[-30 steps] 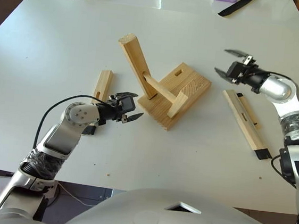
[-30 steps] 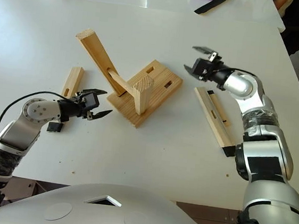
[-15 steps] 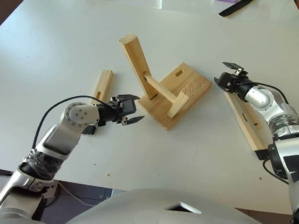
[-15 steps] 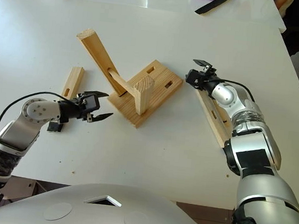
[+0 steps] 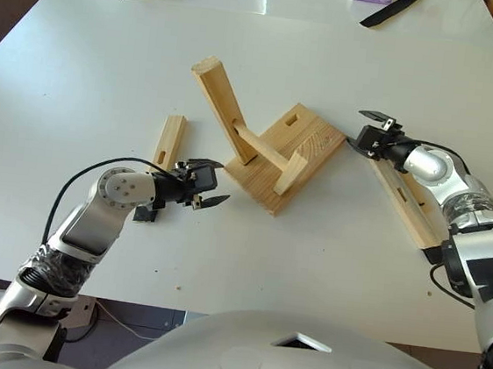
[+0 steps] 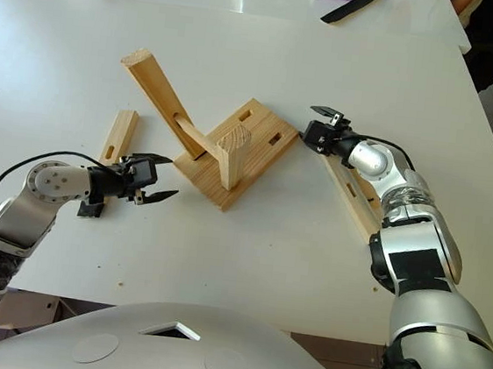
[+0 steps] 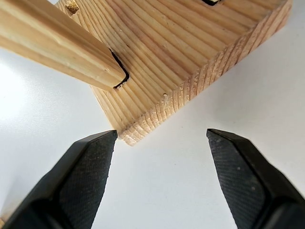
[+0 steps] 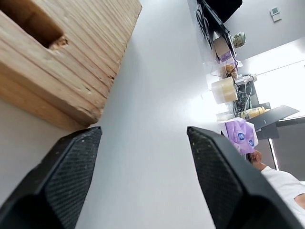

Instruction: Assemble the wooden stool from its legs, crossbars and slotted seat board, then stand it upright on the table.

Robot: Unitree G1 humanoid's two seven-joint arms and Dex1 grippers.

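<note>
At the centre of the table [image 5: 83,62], the seat board [image 5: 308,147] lies between your grippers — right gripper [image 5: 364,131] wide open at its right corner, left gripper [image 5: 220,182] wide open off its left corner. The loose leg [image 5: 407,206] runs lengthwise from the right gripper toward you.

Pale honey seat board [image 7: 190,43], fine straight grain stripes across it. White table [image 5: 92,62] all round the board. Left gripper [image 7: 161,132] by the board's corner: matte black. Loose leg [image 5: 406,215] beside the board: pale, black-tipped.
</note>
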